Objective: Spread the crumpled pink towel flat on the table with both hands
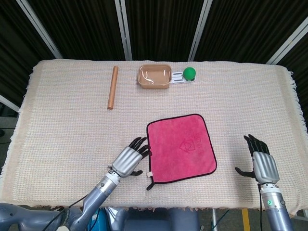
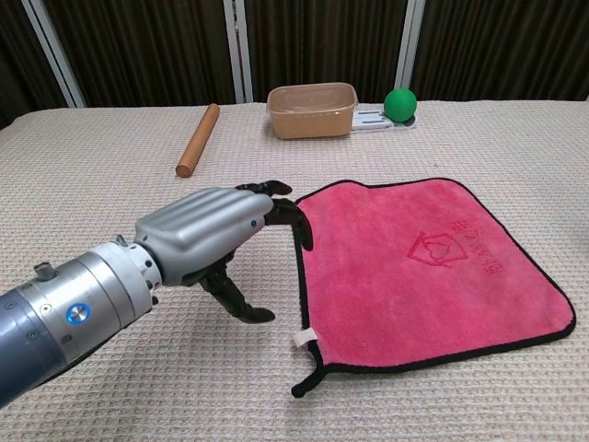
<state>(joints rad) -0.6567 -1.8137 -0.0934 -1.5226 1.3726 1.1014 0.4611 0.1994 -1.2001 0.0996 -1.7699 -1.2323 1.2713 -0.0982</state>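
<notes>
The pink towel point(image 1: 181, 147) point(image 2: 423, 263) with a black hem lies spread flat on the table, slightly rotated, its logo facing up. My left hand point(image 1: 131, 158) point(image 2: 213, 236) hovers palm down just beside the towel's left edge, fingers apart and curved, their tips close to the hem, holding nothing. My right hand point(image 1: 260, 159) is off to the right of the towel, well apart from it, fingers spread and empty. The chest view does not show the right hand.
A wooden rolling pin point(image 1: 112, 87) point(image 2: 198, 139) lies at the back left. A tan plastic container point(image 1: 155, 76) point(image 2: 312, 110) stands at the back centre, with a green ball point(image 1: 189, 72) point(image 2: 400, 103) on a white holder beside it. A woven cream cloth point(image 1: 62, 125) covers the table.
</notes>
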